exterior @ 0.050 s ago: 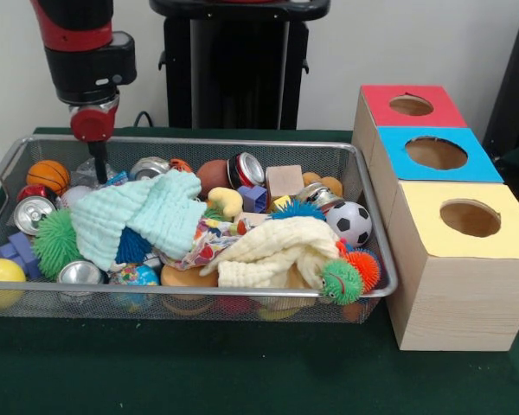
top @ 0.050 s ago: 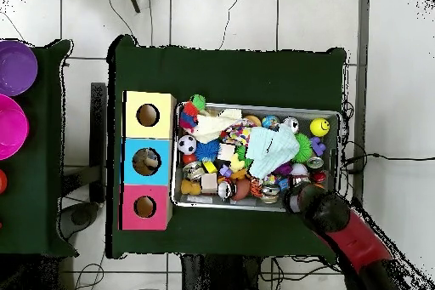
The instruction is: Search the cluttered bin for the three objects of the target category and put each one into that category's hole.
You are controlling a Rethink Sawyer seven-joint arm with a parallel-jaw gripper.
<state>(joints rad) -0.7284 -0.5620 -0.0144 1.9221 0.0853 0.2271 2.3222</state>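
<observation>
Gripper (exterior @ 0.050 s ago: pixel 101 169): I see it low in the bin's far left corner, tip down among the clutter; I cannot tell from either view how its jaws stand.
Bin (exterior @ 0.050 s ago: pixel 376 259): wire basket, packed; target category is not marked, so I judge cans, balls or cloths possible.
Nearest candidates: a silver can (exterior @ 0.050 s ago: pixel 34 213) lies just left and nearer the camera from the tip, round end up, its long axis hidden; an orange basketball (exterior @ 0.050 s ago: pixel 48 175) sits just left of the tip.
Middle: a pale green cloth (exterior @ 0.050 s ago: pixel 138 216) sprawls rightward, covering things.
Right of bin: soccer ball (exterior @ 0.050 s ago: pixel 349 223), well apart from the tip.
Boxes: red (exterior @ 0.050 s ago: pixel 411 105), blue (exterior @ 0.050 s ago: pixel 436 154) and yellow (exterior @ 0.050 s ago: pixel 470 219) holes, all across the bin from the tip.
</observation>
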